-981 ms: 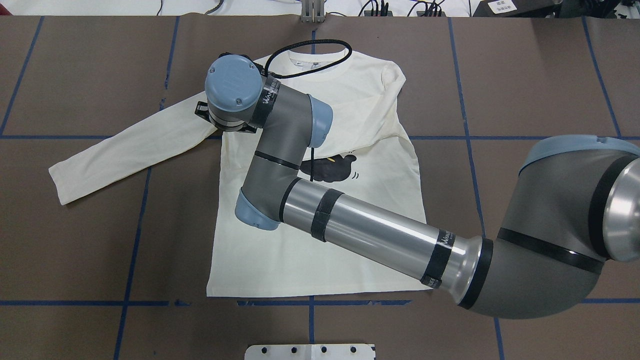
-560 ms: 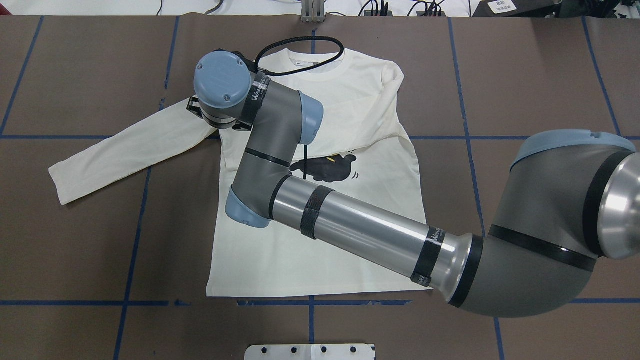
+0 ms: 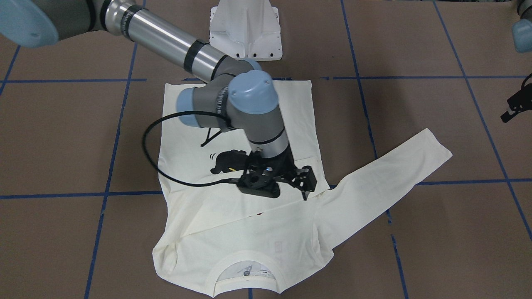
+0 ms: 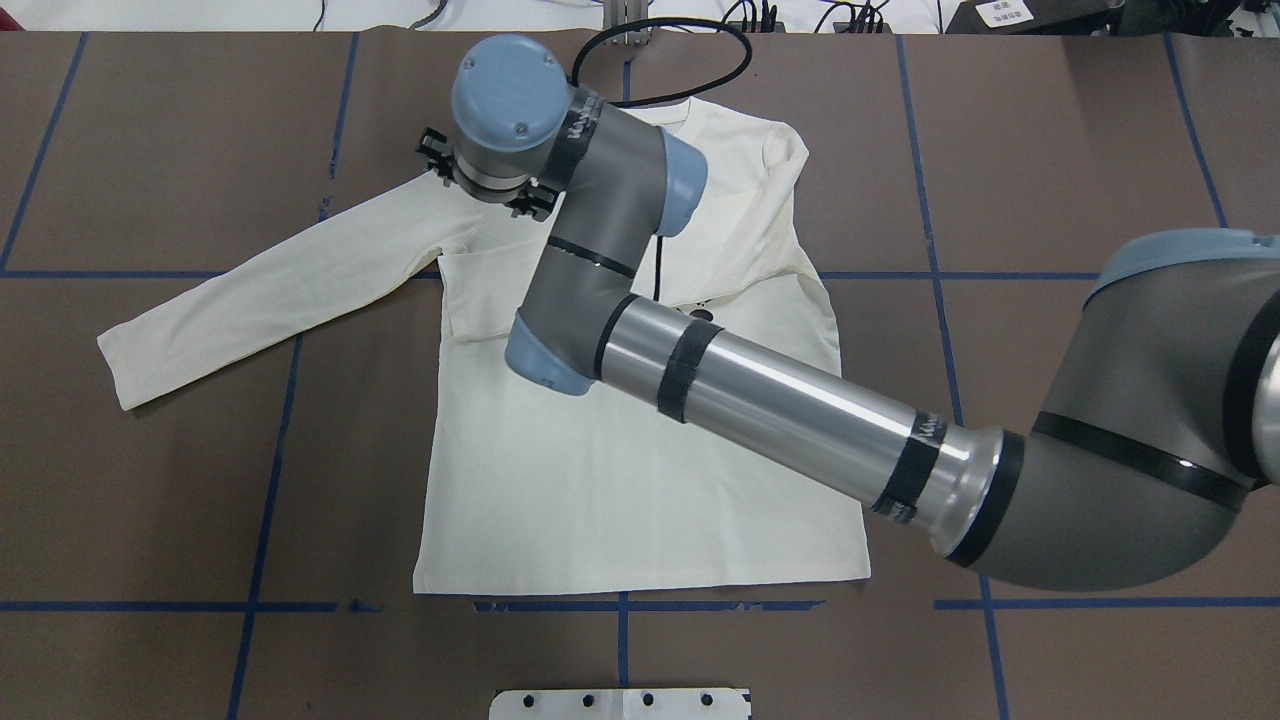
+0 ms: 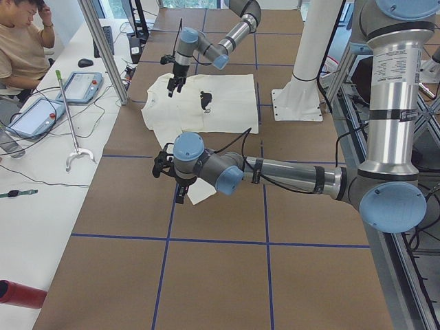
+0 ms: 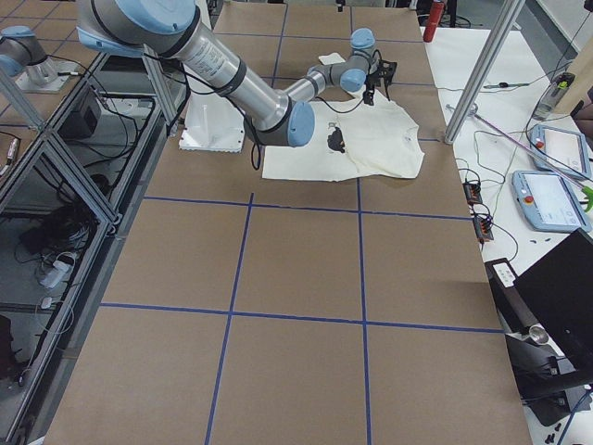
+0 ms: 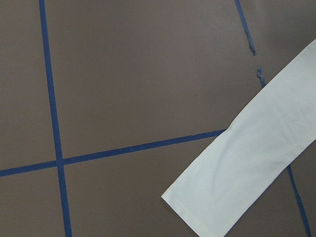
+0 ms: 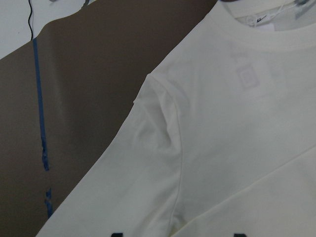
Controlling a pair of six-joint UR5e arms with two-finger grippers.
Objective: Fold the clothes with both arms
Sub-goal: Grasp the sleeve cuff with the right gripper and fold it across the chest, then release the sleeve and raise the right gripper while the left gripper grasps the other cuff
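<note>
The cream shirt lies flat on the brown table, print side up, with the black cat print partly under my right arm. One sleeve stretches out to the overhead view's left; the other sleeve is folded across the body. My right arm's wrist hangs over the shoulder of the stretched sleeve. The right gripper points down well above the cloth, open and holding nothing. My left gripper hovers past the sleeve's cuff; it is open.
The white pedestal base stands at the robot's edge of the table. Blue tape lines grid the brown surface. Beyond the far edge are a metal post, control tablets and a seated person.
My right wrist has swung from the sleeve's armpit toward the collar and far edge, now covering the cat print in the overhead view. The shirt lies as before.
</note>
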